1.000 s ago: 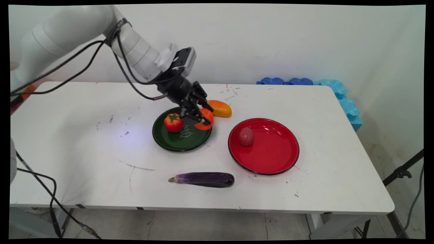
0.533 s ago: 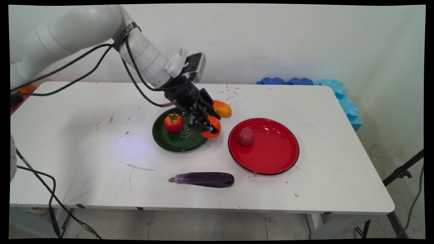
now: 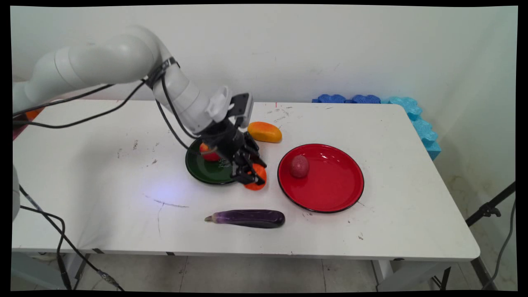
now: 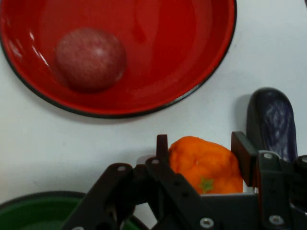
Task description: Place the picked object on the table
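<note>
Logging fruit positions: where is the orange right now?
The orange sits between the gripper's fingers, low over the table between the green plate and red plate, with the eggplant nearer the camera.

eggplant (image 3: pixel 247 218), mango (image 3: pixel 265 132), blue foam (image 3: pixel 412 115)

Bare white table (image 3: pixel 103 173) left — green plate (image 3: pixel 202 171), red plate (image 3: pixel 330 194), eggplant (image 3: pixel 247 218) crowding centre

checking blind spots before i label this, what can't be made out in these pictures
- Tomato on the green plate: main view, mostly hidden behind the arm's wrist.
- Orange fruit in the hand: whether it touches the table cannot be told; the linkage covers its underside.
- Eggplant: hand view shows one end only; a finger covers the rest.
- Red plate: hand view, cut off by the top edge.
</note>
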